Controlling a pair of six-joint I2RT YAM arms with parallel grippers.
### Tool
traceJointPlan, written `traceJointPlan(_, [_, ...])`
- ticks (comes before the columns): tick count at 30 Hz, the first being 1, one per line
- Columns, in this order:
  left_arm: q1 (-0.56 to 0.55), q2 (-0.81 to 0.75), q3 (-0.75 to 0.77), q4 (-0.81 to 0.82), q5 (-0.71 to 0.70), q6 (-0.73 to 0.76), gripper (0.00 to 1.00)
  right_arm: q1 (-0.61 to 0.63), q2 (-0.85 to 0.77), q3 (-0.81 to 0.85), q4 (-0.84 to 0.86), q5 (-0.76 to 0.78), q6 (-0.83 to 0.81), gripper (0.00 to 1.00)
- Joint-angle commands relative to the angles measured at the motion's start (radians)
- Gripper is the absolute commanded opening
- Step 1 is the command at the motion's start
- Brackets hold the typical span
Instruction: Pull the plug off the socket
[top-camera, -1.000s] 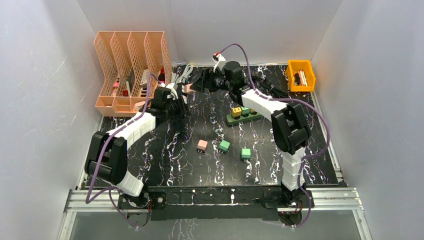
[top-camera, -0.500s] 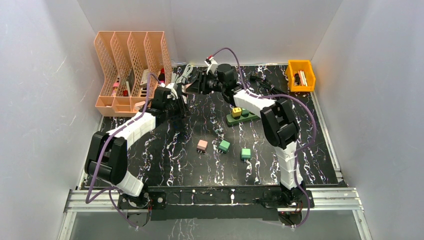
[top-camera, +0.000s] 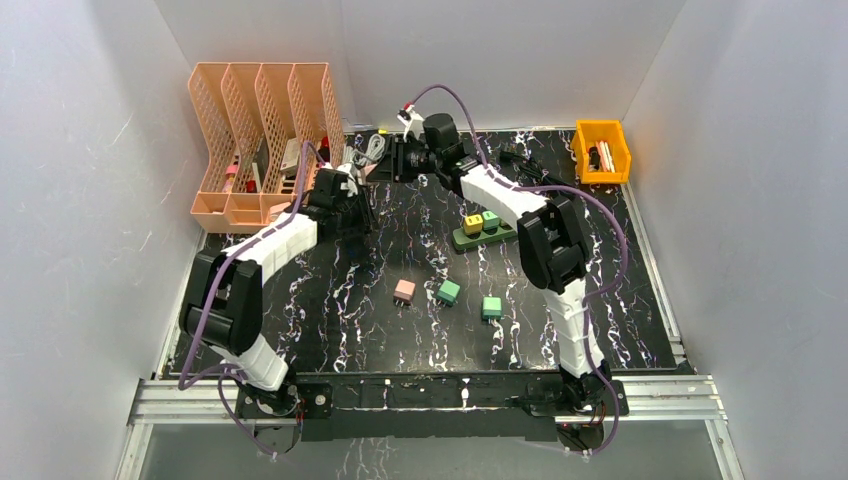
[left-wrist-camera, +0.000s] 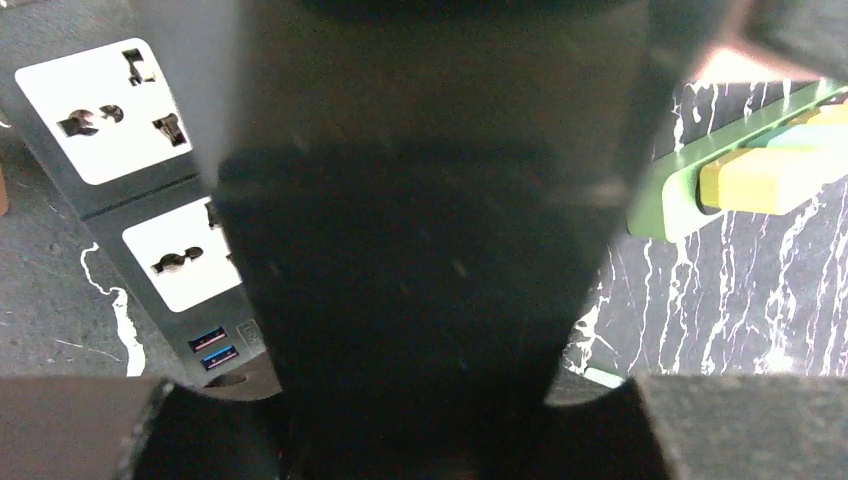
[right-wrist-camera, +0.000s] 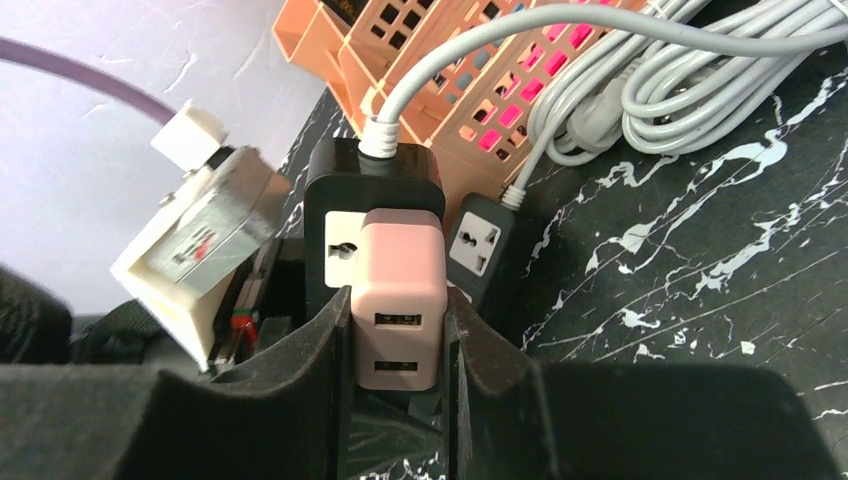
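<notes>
The plug (right-wrist-camera: 398, 290) is a pink block with two USB ports, seated in the white face of a black socket strip (right-wrist-camera: 372, 175). My right gripper (right-wrist-camera: 398, 345) is shut on the plug, one finger flat on each side. From above, the right gripper (top-camera: 393, 160) sits at the table's back, left of centre. My left gripper (top-camera: 345, 205) lies just in front of it. In the left wrist view a black body (left-wrist-camera: 420, 250) fills the space between the left gripper's (left-wrist-camera: 400, 410) fingers, which are shut on the socket strip.
A second strip with white sockets (left-wrist-camera: 150, 200) lies beside the held one. A green strip with yellow and green plugs (top-camera: 487, 228) lies mid-table, with three loose plugs (top-camera: 448, 292) in front. An orange file rack (top-camera: 262, 130), a grey cable coil (right-wrist-camera: 700, 90) and a yellow bin (top-camera: 601, 150) line the back.
My right gripper has moved left along the back of the table and shut on the pink plug. The left arm has barely shifted and keeps its hold.
</notes>
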Motion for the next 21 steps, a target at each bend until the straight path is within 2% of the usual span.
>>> traceJointPlan(1, [0.074,0.033,0.033,-0.117,-0.055,-0.02,0.0,-0.06,-0.1,0.033,0.04,-0.211,0.036,0.0])
traceJointPlan(3, [0.093,0.04,0.037,-0.119,-0.06,-0.028,0.0,-0.053,-0.12,0.08,-0.167,-0.081,-0.065,0.0])
traceJointPlan(5, [0.108,0.046,0.048,-0.125,-0.061,-0.029,0.0,-0.017,-0.148,0.111,-0.34,0.188,-0.222,0.0])
traceJointPlan(7, [0.12,0.054,0.06,-0.128,-0.054,-0.025,0.0,0.044,-0.203,0.079,-0.386,0.528,-0.354,0.0])
traceJointPlan(8, [0.124,0.058,0.066,-0.125,-0.042,-0.02,0.0,0.063,-0.23,0.047,-0.37,0.544,-0.393,0.0])
traceJointPlan(9, [0.126,0.059,0.069,-0.114,-0.021,-0.011,0.0,0.057,-0.258,0.003,-0.327,0.44,-0.392,0.0])
traceJointPlan(10, [0.127,0.058,0.069,-0.097,0.005,0.004,0.0,0.022,-0.282,-0.059,-0.257,0.258,-0.345,0.0])
traceJointPlan(12, [0.128,0.058,0.071,-0.063,0.074,0.039,0.0,-0.053,-0.297,-0.203,-0.072,-0.094,-0.184,0.0])
traceJointPlan(13, [0.128,0.064,0.08,-0.057,0.107,0.056,0.0,-0.074,-0.288,-0.26,-0.01,-0.185,-0.124,0.0])
traceJointPlan(15, [0.129,0.077,0.101,-0.067,0.153,0.084,0.0,-0.085,-0.258,-0.312,-0.016,-0.244,-0.126,0.0])
traceJointPlan(18, [0.129,0.086,0.12,-0.098,0.161,0.116,0.0,-0.083,-0.205,-0.362,-0.14,-0.267,-0.206,0.0])
traceJointPlan(19, [0.129,0.085,0.123,-0.108,0.151,0.126,0.02,-0.08,-0.19,-0.377,-0.176,-0.268,-0.233,0.0])
traceJointPlan(21, [0.129,0.08,0.131,-0.132,0.122,0.152,0.12,-0.068,-0.171,-0.403,-0.248,-0.251,-0.292,0.0])
